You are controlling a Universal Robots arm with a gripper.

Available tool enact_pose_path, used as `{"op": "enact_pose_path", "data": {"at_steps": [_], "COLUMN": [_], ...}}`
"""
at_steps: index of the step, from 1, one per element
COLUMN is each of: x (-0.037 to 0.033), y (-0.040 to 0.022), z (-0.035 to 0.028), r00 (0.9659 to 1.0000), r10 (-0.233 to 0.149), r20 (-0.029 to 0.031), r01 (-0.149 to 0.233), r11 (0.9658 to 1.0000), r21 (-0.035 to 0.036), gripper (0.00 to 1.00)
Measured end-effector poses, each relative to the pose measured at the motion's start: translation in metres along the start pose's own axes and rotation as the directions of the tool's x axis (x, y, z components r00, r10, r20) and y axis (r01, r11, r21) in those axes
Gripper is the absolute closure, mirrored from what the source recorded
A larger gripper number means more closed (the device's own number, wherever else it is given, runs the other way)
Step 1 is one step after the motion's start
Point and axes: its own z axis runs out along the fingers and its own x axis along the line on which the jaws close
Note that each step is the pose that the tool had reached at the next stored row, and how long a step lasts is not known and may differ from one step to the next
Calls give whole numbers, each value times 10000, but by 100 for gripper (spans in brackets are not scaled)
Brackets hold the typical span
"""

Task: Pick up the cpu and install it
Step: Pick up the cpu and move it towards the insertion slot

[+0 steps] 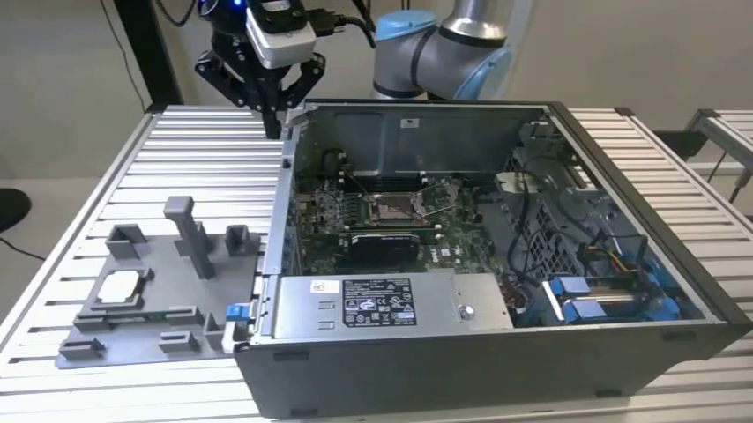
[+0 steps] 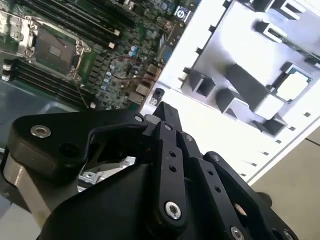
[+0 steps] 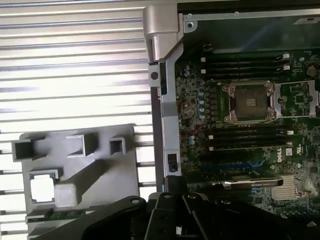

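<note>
Exterior view: the gripper (image 1: 275, 123), fingers drawn together and grasping nothing, hangs above the slatted aluminium table (image 1: 189, 159), just beside the rear corner of the open computer case (image 1: 612, 352) on the exterior view's left. The cpu (image 1: 122, 286) lies flat in a recess of the grey fixture tray (image 1: 153, 339), well apart from the gripper, and appears in both wrist views (image 2: 292, 86) (image 3: 42, 190). The motherboard socket (image 1: 394, 209) sits inside the case, behind the power supply (image 1: 376, 304).
</note>
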Motion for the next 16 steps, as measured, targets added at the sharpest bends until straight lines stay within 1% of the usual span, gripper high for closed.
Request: {"op": "enact_pose_path", "data": {"at_steps": [5,9,16], "x": [206,353,618], "y": [-23,-48,-112], "z": [-4,-8,-16], "r00": [10000,10000,10000], "r10": [0,-2,-2], "r20": [4,11,23], "r01": [0,2,2], "r11": [10000,10000,10000], "r21": [-1,-1,-2], "gripper": [100,100,100]}}
